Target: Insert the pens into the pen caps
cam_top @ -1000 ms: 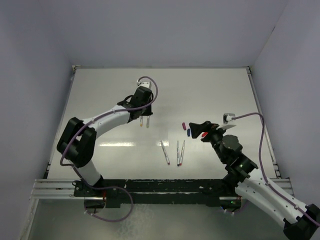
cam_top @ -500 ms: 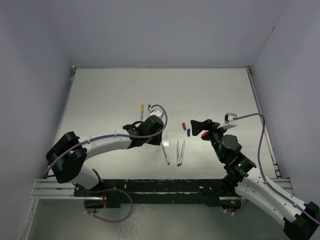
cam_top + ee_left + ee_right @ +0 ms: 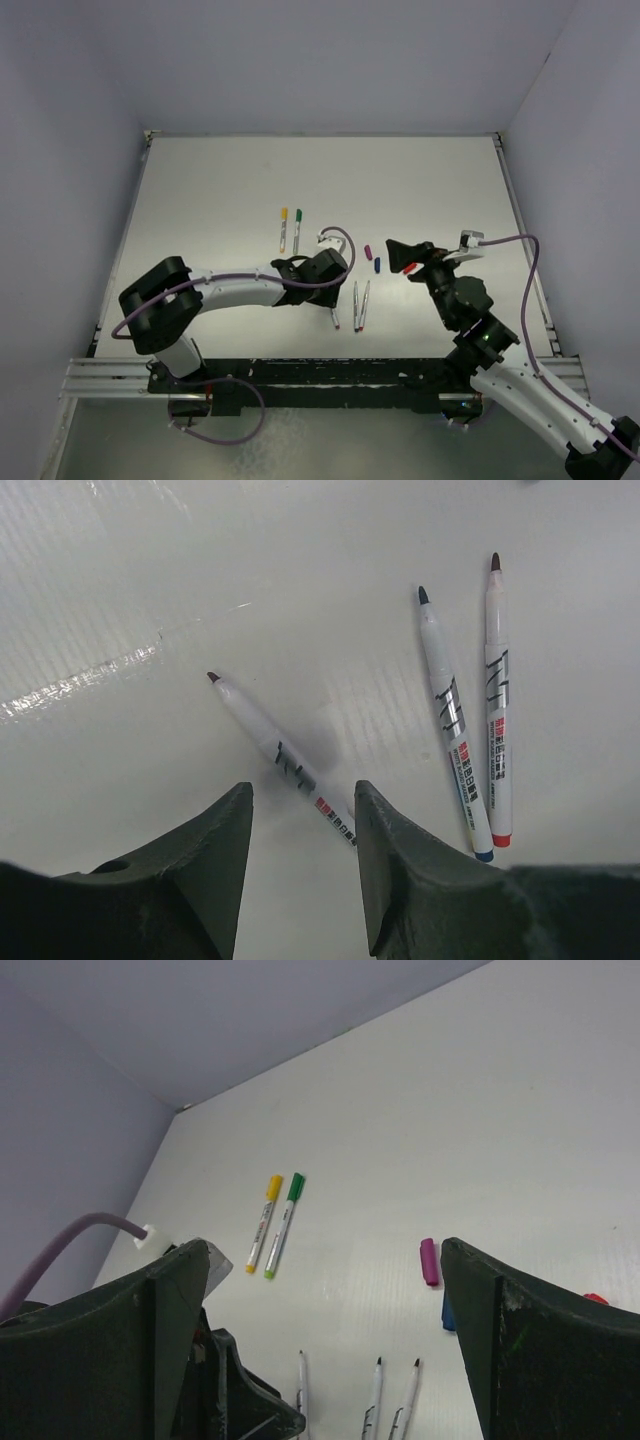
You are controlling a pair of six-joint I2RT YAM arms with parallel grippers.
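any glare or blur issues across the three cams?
Left wrist: glare streak on the table at left, pens sharp. Right wrist: dark fingers crowd both lower corners, slightly soft. Top external: even light, pens tiny, no blur.

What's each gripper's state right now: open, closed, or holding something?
Left gripper: open, holding nothing, poised over an uncapped pen.
Right gripper: open, holding nothing.

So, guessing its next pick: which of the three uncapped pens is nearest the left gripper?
The lone slanted pen, its rear end showing between the left gripper's open fingers. The blue-ended pen and red-ended pen lie together, further off.
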